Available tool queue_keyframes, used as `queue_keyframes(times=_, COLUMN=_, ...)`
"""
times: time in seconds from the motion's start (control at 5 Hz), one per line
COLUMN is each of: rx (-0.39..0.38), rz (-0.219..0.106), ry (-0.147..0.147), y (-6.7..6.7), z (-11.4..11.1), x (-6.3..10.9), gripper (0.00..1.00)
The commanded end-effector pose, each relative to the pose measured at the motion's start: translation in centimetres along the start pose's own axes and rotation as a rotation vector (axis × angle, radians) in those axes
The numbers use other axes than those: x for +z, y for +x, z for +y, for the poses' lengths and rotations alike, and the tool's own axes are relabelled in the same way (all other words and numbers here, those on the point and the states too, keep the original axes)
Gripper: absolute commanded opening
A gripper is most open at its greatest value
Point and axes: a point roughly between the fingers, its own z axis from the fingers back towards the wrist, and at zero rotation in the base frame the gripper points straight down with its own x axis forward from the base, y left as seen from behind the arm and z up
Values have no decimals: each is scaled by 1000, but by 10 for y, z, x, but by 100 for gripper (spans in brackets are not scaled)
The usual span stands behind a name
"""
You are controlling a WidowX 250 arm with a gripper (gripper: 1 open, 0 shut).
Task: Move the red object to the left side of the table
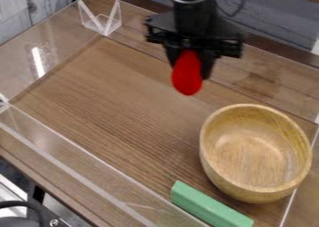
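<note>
Farthest left from the bowl, black cabling (28,212) lay in the near corner, outside the low clear acrylic wall (62,160). That wall ran along the left edge of the table (106,100), well apart from the bowl. A clear angular piece (100,20) stood at the far edge, also well to the bowl's left and beyond it. The brown wood-grain tabletop stretched from there to the bowl and on behind it.

Next came the red object (187,74), beyond the bowl and to its left, apart from its rim. The dark gripper (187,51) was directly above it, its fingers closed around the upper part and pinching it; the rounded red end pointed down. Whether its tip touched the wood could not be told.

The flat green block (211,204) lay slantwise on the near side of the bowl, reaching out past its left. Rightmost was the round light wooden bowl (255,154) itself, its opening facing up.
</note>
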Motion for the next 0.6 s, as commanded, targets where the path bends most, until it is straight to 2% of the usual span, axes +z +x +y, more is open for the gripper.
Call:
queue_keyframes(times=0.0, rx=137, rz=-28, ry=55, y=3, z=33, x=-9, gripper=0)
queue_keyframes(times=0.2, rx=214, rz=-33, ry=95, y=4, z=65, x=-27, gripper=0)
queue_keyframes(times=0.4, rx=256, rz=-52, ry=118, y=25, z=100, x=-34, gripper=0)
